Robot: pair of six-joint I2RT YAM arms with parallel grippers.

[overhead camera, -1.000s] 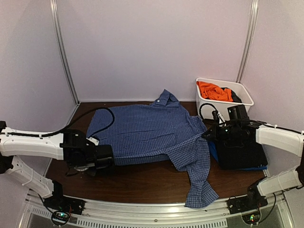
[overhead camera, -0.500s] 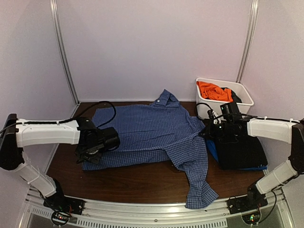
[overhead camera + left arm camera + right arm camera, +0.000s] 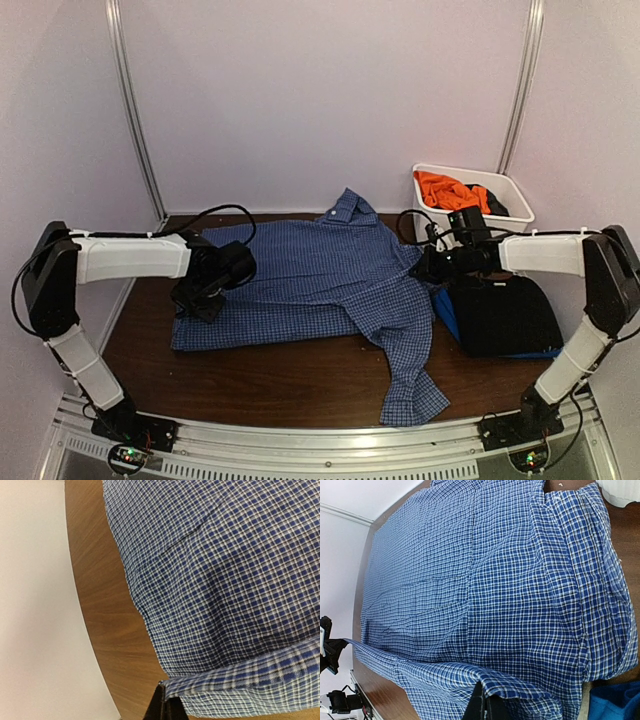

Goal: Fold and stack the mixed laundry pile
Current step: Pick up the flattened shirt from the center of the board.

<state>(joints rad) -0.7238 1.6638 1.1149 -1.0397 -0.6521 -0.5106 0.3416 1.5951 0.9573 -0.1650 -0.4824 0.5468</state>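
Note:
A blue-and-white check collared shirt (image 3: 320, 280) lies spread across the brown table (image 3: 270, 375), collar at the far side. My left gripper (image 3: 203, 300) is shut on the shirt's left edge; in the left wrist view the gripper (image 3: 169, 706) pinches a raised fold of check cloth (image 3: 225, 580). My right gripper (image 3: 424, 268) is shut on the shirt's right side, and the wrist view shows that gripper (image 3: 487, 706) clamping a lifted fold of the cloth (image 3: 495, 580). One sleeve (image 3: 412, 390) trails toward the near edge. An orange T-shirt (image 3: 450, 190) lies in the white tub (image 3: 520, 210).
A folded black piece (image 3: 505, 315) rests on a blue piece (image 3: 448, 318) at the right of the table, just beside my right arm. The tub stands at the back right corner. White walls close in the left, far and right sides.
Both grippers have carried the shirt's edges away from the near side: the left arm swung in over the shirt's left part, the right moved left and farther. The trailing sleeve shifted left.

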